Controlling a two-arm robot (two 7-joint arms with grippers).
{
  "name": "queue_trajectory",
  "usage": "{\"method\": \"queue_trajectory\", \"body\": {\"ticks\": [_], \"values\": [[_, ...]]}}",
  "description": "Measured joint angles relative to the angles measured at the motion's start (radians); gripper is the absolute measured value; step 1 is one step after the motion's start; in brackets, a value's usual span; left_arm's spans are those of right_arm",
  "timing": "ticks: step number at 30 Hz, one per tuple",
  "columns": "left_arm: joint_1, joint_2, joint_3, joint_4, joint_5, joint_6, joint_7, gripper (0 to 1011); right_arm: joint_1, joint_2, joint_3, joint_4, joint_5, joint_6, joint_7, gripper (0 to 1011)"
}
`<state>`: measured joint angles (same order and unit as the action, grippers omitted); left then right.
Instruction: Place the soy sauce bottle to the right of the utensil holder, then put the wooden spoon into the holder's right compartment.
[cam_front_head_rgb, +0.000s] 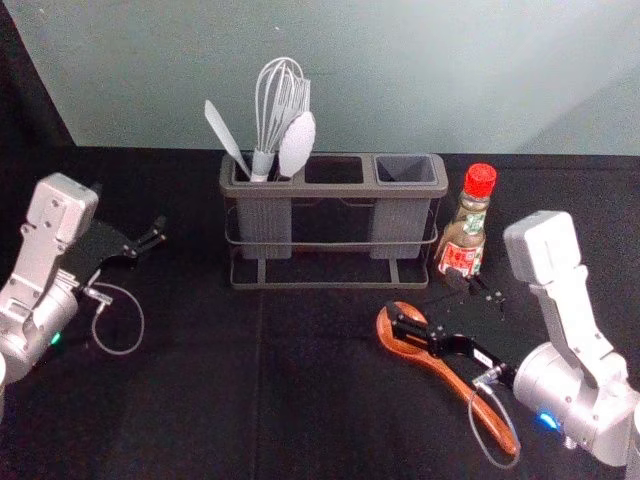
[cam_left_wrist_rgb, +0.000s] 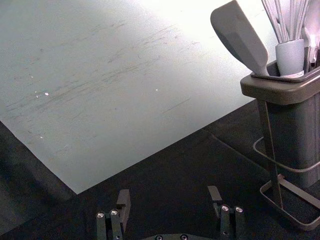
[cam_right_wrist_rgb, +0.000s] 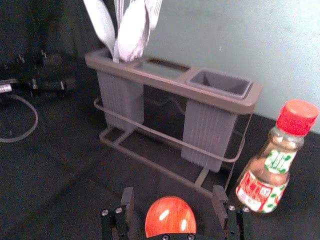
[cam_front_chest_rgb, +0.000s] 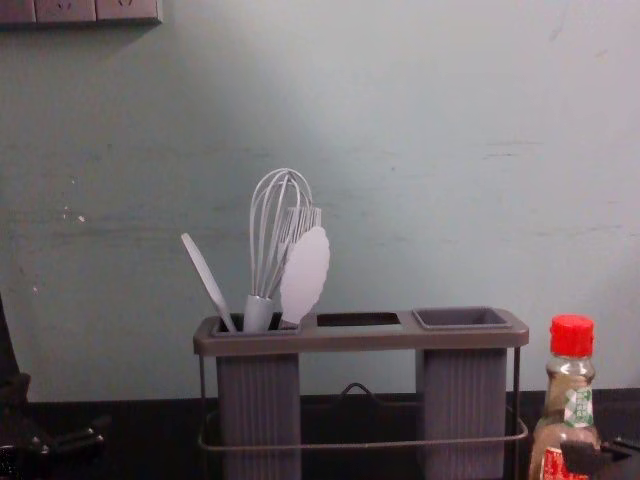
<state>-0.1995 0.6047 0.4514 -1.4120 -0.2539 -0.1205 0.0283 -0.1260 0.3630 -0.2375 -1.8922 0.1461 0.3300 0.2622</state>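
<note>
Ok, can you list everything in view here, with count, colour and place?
Utensil holder: one, dark grey, mid-table
Cups: two, grey, in the holder's left and right ends
Whisk: one, pale grey, left cup
Spatula: one, grey, left cup
White spoon: one, white, left cup
Fork: one, pale, left cup
Soy sauce bottle: one, brown with red cap, right of holder
Wooden spoon: one, reddish brown, on table, front right
Tablecloth: one, black, under everything
Wall: one, grey-green, behind
Socket panel: one, pinkish grey, on wall, upper left
Left gripper: one, black, left of holder, open
Right gripper: one, black, by wooden spoon's bowl, open
</note>
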Motion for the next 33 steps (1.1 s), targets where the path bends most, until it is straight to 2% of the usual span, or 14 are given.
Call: {"method": "queue_trajectory", "body": {"ticks": [1, 2, 4, 7, 14, 19, 26, 33], "values": [[0.000, 0.000, 0.000, 0.000, 0.000, 0.000, 0.000, 1011, 0.003, 0.002, -0.002, -0.007, -0.003, 0.026, -0.001, 1002], [0.000, 0.000, 0.000, 0.000, 0.000, 0.000, 0.000, 1011, 0.010, 0.007, -0.008, -0.022, -0.011, 0.076, -0.002, 1003], [0.000, 0.000, 0.000, 0.000, 0.000, 0.000, 0.000, 1010, 0.020, 0.012, -0.015, -0.036, -0.021, 0.126, -0.003, 1003], [0.000, 0.000, 0.000, 0.000, 0.000, 0.000, 0.000, 1011, 0.065, 0.030, -0.043, -0.058, -0.052, 0.285, 0.008, 1003], [0.000, 0.000, 0.000, 0.000, 0.000, 0.000, 0.000, 1011, 0.152, 0.044, -0.086, -0.051, -0.082, 0.478, 0.057, 1003], [0.000, 0.000, 0.000, 0.000, 0.000, 0.000, 0.000, 1011, 0.207, 0.043, -0.119, -0.029, -0.104, 0.552, 0.086, 1003], [0.000, 0.000, 0.000, 0.000, 0.000, 0.000, 0.000, 1010, 0.256, 0.027, -0.145, 0.011, -0.127, 0.599, 0.108, 1002], [0.000, 0.000, 0.000, 0.000, 0.000, 0.000, 0.000, 1011, 0.285, 0.006, -0.151, 0.047, -0.136, 0.627, 0.125, 1003]]}}
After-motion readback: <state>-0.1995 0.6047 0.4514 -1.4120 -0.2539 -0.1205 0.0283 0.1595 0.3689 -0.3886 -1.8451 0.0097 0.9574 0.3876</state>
